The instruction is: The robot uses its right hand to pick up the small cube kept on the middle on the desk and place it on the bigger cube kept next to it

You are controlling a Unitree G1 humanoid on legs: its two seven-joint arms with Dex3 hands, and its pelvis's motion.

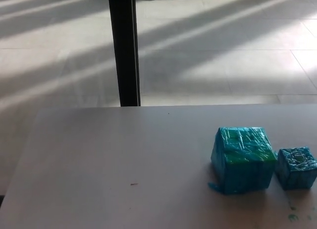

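A big cube [242, 159], wrapped in shiny blue-green tape, stands on the pale desk [124, 160] at the right. Right beside it, close to the picture's right edge, sits a small blue cube [296, 167]; a narrow gap separates the two. Neither of my hands nor any arm shows in the head view.
A black vertical post [125, 48] rises behind the desk's far edge. Beyond it lies a tiled floor [223, 51] with bands of sunlight. Small blue-green flecks [293, 217] mark the desk near the small cube. The desk's left edge runs diagonally at the lower left.
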